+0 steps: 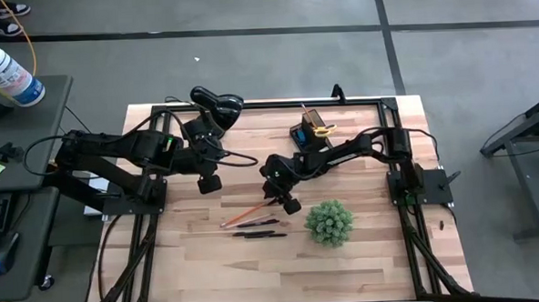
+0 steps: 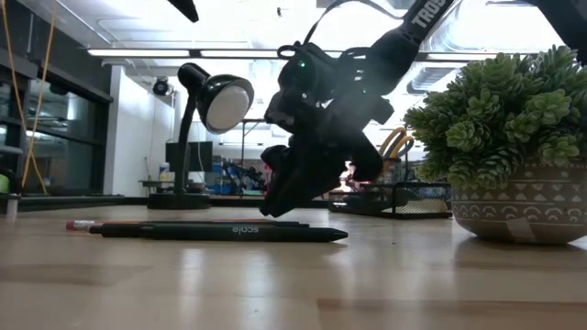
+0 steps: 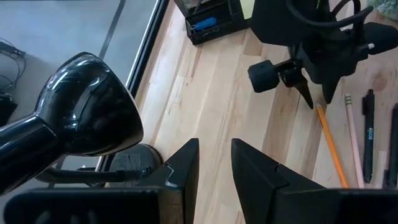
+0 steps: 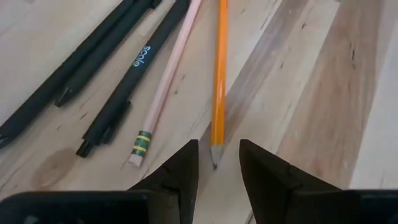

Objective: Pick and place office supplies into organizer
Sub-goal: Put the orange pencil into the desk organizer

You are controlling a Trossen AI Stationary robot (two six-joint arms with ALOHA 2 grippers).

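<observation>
The orange pencil lies flat on the tabletop beside a pale pencil and three black pens, all loose in a small cluster near the middle. The right gripper hangs just above this cluster; its jaws stand a narrow gap apart and hold nothing, with the pencil's sharpened tip lying at the mouth of the gap. From table height, that gripper sits low over the pens, slightly clear of the wood. The left gripper is farther back, near the black desk lamp, jaws likewise slightly parted and empty. The organizer stands at the tabletop's far edge, well apart from the pencils, with the yellow-handled scissors already in it. A green plant sits just beside the pens on the right arm's side. Bare wood lies open toward the near edge and between the cluster and the organizer.
</observation>
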